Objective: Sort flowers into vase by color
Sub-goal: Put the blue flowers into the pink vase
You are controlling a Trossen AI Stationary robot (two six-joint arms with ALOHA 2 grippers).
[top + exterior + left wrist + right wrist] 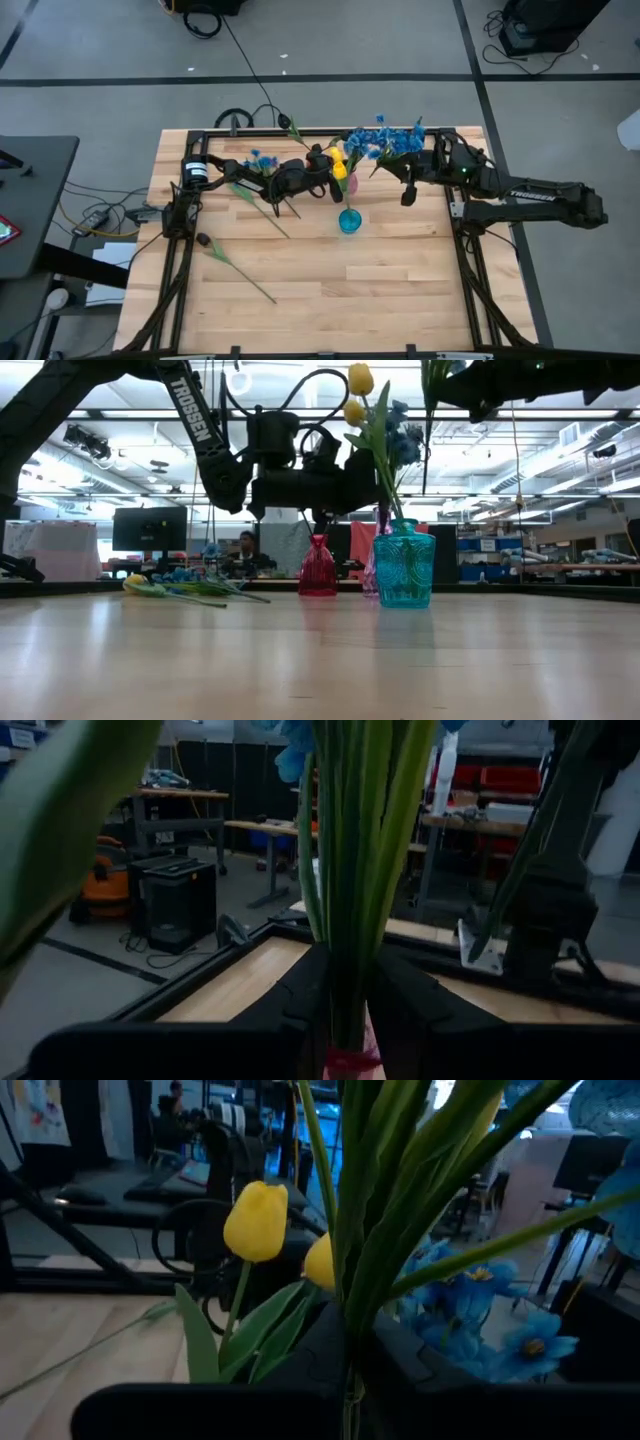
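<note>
We hold one bunch of stems in each hand above the far part of the table [300,270]. The left hand [345,1010] is closed on green stems with yellow buds [338,165] on top, near the upper middle of the high view, and the pink vase [318,568] seems to be just under it. The right hand [350,1370] is closed on a bunch of blue flowers [395,140], right of centre in the high view. The teal vase [349,221] stands near the centre of the table, and other stems [240,265] lie flat at the lower left. To do this step well, we think each bunch should hang straight over the mouth of its vase and go down slowly, so the leaves do not catch the rim. We cannot see the mouths of the red and pink vases from above, because the flowers and the arm cover them, and the wrist views are mostly filled by stems.
</note>
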